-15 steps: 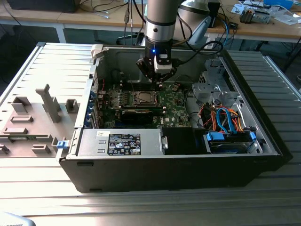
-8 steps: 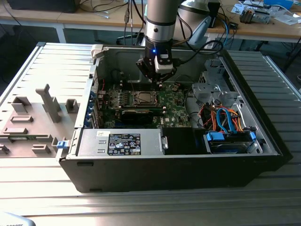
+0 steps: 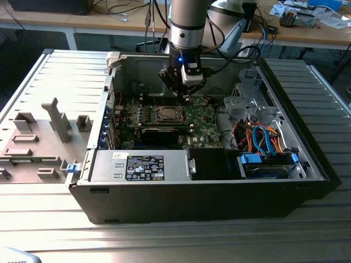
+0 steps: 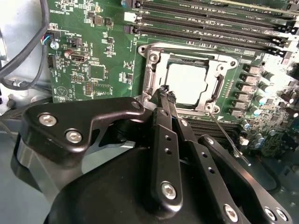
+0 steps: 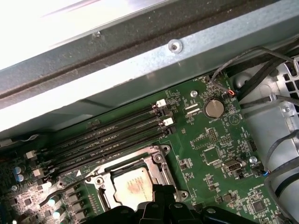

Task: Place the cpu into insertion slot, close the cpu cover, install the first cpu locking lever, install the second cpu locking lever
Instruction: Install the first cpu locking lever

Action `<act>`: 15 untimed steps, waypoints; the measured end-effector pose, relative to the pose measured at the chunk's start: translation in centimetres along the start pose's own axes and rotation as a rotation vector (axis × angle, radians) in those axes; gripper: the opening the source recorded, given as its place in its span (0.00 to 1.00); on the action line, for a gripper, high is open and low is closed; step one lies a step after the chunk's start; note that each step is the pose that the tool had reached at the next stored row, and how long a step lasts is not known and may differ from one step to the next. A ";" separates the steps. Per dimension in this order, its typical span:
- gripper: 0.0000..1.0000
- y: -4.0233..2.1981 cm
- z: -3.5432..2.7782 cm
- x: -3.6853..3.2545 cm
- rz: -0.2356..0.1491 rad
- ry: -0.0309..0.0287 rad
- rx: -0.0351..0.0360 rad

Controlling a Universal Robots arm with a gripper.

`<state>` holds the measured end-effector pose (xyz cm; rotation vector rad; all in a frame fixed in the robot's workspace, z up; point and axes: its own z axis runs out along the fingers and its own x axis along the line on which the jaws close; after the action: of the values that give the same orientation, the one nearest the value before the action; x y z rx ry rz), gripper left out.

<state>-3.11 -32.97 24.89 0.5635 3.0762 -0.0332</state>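
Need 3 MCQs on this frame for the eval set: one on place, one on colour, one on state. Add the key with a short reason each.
1. Where is the gripper?
A) at the edge of the cpu cover
B) over the drive cables
C) outside the case

2. What colour is the motherboard?
A) red
B) green
C) white

3. Where is the cpu?
A) held in the gripper
B) on the bench
C) lying inside the cpu cover's window

Key: 1 A, it sits right beside the frame in both wrist views. 2 B, the board shows green in every view. 3 C, its pale top shows through the window.
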 end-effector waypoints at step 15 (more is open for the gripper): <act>0.11 0.00 0.00 0.00 -0.061 -0.0011 -0.0011</act>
<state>-3.11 -32.97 24.89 0.4696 3.0913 -0.0325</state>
